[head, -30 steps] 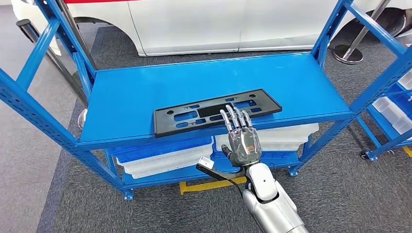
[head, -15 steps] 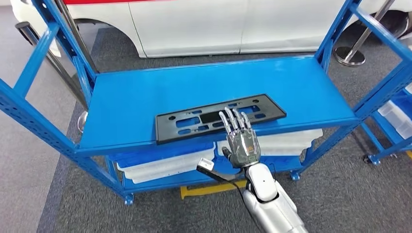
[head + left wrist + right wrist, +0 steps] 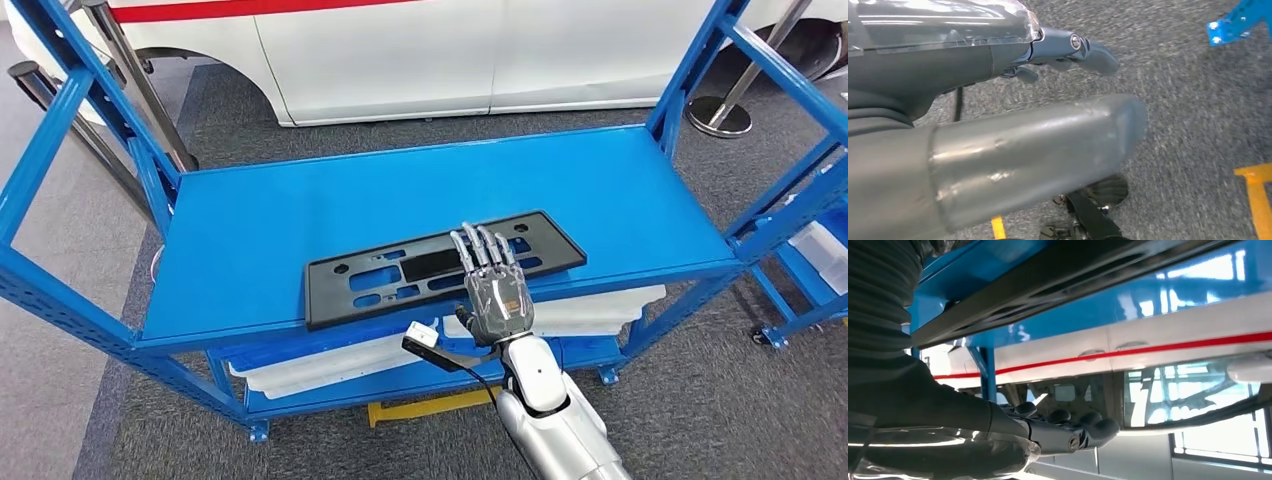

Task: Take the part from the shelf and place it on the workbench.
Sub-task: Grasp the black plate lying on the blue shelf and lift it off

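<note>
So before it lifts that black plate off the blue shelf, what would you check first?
1. Black plate lies flat on the blue shelf, near its front edge: ok.
2. Right hand over the plate, fingers stretched across it: ok.
3. Fingers actually closed around the plate: not ok, they lie spread.
4. Thumb under the plate's edge: cannot tell.
5. Left hand hangs over the carpet, holding nothing: ok.
6. Workbench ready: cannot tell.

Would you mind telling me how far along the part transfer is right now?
Early. The black part lies flat on the blue shelf. The right hand is at its front edge, fingers extended over it, no grip visible. Lifting it and carrying it to the workbench remain.
</note>
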